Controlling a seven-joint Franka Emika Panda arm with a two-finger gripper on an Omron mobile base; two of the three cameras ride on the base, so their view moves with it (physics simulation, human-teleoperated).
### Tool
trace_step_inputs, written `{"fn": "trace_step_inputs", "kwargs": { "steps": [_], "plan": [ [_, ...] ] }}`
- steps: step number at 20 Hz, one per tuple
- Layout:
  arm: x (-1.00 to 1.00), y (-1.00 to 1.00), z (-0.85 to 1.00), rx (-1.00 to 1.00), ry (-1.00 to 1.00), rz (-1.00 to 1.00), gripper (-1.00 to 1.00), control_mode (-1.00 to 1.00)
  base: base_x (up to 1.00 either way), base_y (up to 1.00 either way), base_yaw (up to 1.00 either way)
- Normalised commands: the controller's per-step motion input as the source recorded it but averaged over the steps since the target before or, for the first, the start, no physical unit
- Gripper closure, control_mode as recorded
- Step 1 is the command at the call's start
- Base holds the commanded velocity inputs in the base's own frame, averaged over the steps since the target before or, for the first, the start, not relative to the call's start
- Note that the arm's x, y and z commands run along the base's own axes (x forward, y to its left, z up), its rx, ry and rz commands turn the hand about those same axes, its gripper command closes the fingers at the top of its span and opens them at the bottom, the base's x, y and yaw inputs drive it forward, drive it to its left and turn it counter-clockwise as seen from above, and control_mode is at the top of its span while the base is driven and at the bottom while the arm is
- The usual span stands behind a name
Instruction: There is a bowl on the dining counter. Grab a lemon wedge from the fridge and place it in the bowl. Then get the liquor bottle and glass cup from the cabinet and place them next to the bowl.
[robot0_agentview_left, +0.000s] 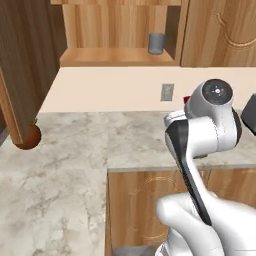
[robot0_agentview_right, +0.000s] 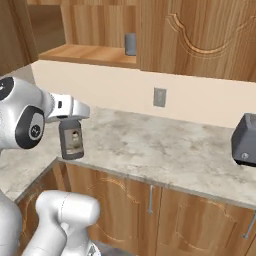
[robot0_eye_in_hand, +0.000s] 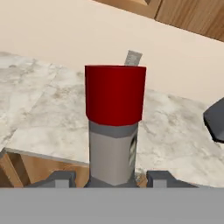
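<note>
The gripper is closed on the liquor bottle, holding it upright, red cap up, in the air over the near edge of the marbled counter. Farther back, the glass cup stands on the open cabinet shelf.

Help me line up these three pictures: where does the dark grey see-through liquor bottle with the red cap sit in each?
Left base view: just its red cap peeks out left of the white arm.
Right base view: dark grey liquor bottle at left, hanging under the hand.
Hand view: centre, cap uppermost.
Shared landmark: grey wall outlet.
</note>
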Motion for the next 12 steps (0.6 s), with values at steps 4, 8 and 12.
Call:
{"fn": "trace_step_inputs", "kwargs": {
  "steps": [4, 8, 12],
  "plan": [
    [0.0, 0.0, 0.0, 0.0, 0.0, 0.0, 1.0, 1.0, -1.0, -0.8, -0.24],
    [0.0, 0.0, 0.0, 0.0, 0.0, 0.0, 1.0, 1.0, -0.76, -0.87, -0.52],
    [0.0, 0.0, 0.0, 0.0, 0.0, 0.0, 1.0, 1.0, -0.21, -0.78, -0.69]
  ]
}}
